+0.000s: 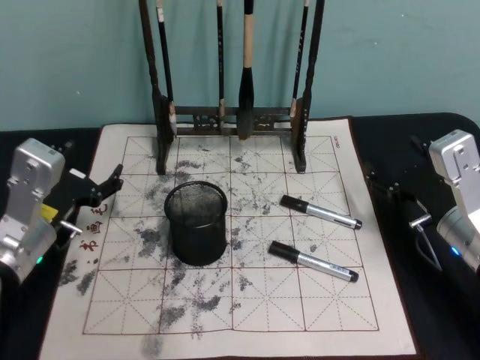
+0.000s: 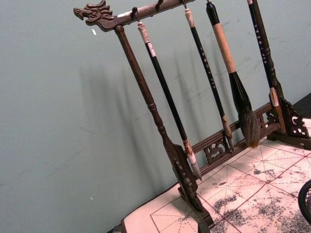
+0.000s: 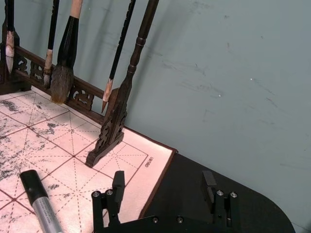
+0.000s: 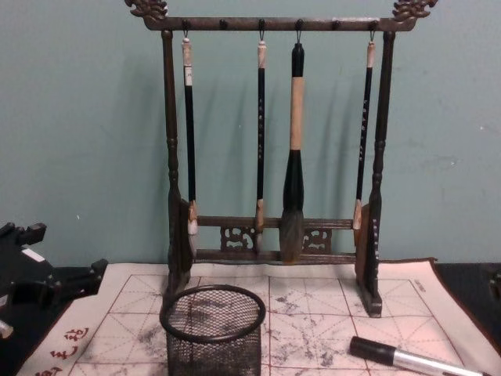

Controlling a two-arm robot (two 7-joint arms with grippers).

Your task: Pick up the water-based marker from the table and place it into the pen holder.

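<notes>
The black mesh pen holder [image 1: 196, 225] stands upright on the white grid mat [image 1: 300, 315], left of centre; it also shows in the chest view [image 4: 213, 329]. Two water-based markers with black caps and silver barrels lie flat to its right: one farther back [image 1: 320, 212], one nearer [image 1: 313, 262]. A marker [image 4: 407, 358] lies at the mat's right in the chest view, and one marker's cap end [image 3: 41, 201] appears in the right wrist view. My left gripper [image 1: 106, 189] hovers open at the mat's left edge. My right gripper [image 3: 163, 187] is open over the dark table by the mat's right edge, empty.
A tall dark wooden brush rack [image 1: 232, 116] with several hanging brushes stands along the mat's back edge, against the teal wall. The dark table [image 1: 442, 330] flanks the mat on both sides. The mat's front part is bare apart from ink stains.
</notes>
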